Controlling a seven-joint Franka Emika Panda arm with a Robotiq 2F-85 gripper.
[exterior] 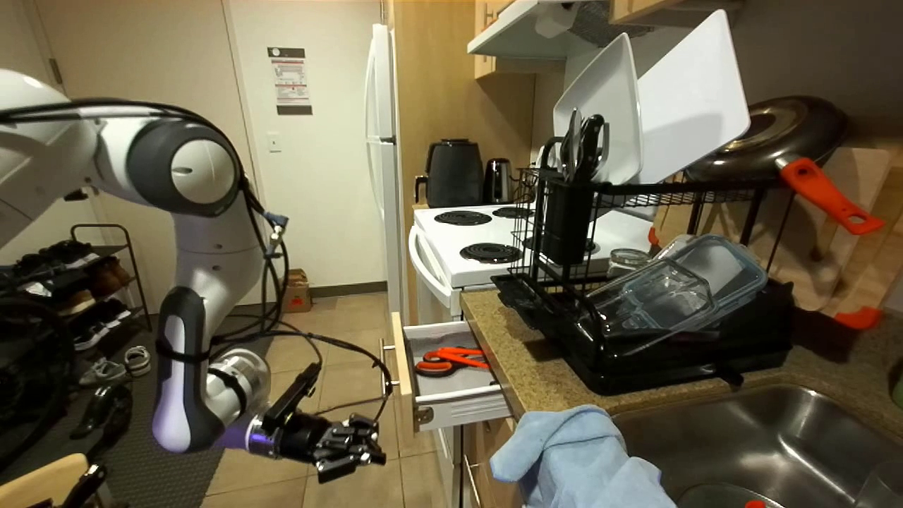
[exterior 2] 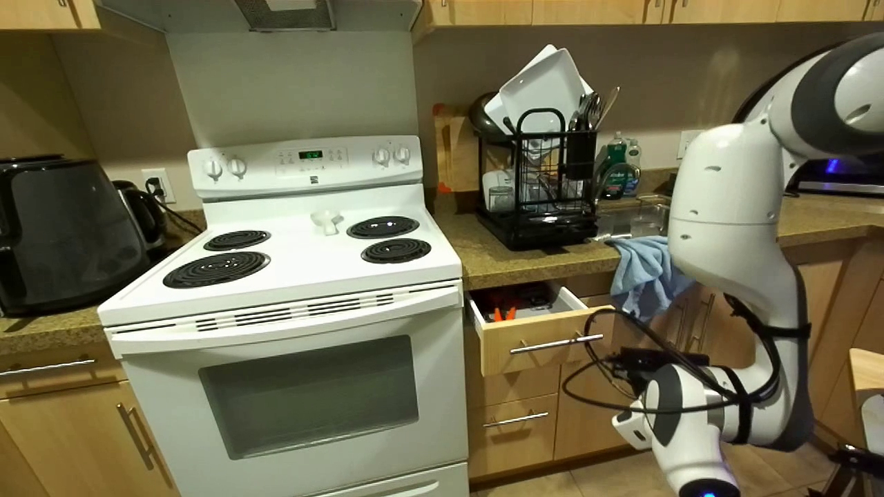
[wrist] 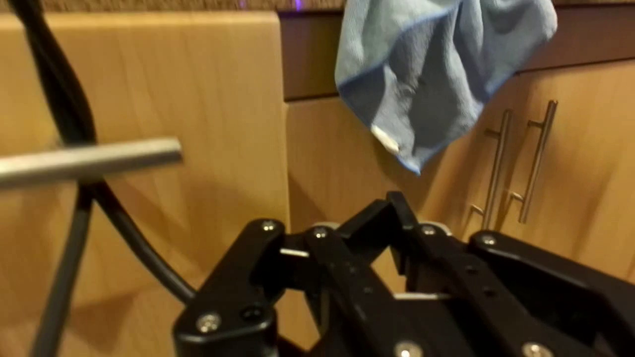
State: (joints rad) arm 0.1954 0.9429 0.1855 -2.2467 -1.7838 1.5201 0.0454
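My black gripper [wrist: 389, 202] is shut, its fingertips meeting with nothing between them. In an exterior view the gripper [exterior: 370, 448] hangs in free air, beside and below the pulled-out drawer [exterior: 401, 377]. The drawer front [wrist: 218, 119] with its metal bar handle [wrist: 134, 157] fills the left of the wrist view. Above the fingertips, and apart from them, hangs a light blue cloth [wrist: 426, 84], draped over the counter edge in both exterior views. Orange-handled scissors [exterior: 451, 358] lie in the drawer. A further exterior view shows the arm and drawer [exterior 2: 545, 342], but the gripper cannot be made out there.
A black cable [wrist: 69, 94] crosses before the drawer front in the wrist view. On the counter stands a black dish rack [exterior: 564, 339] with plates, a pan and glass containers, beside a steel sink [exterior: 769, 430]. A white stove [exterior 2: 304, 290] adjoins the drawer.
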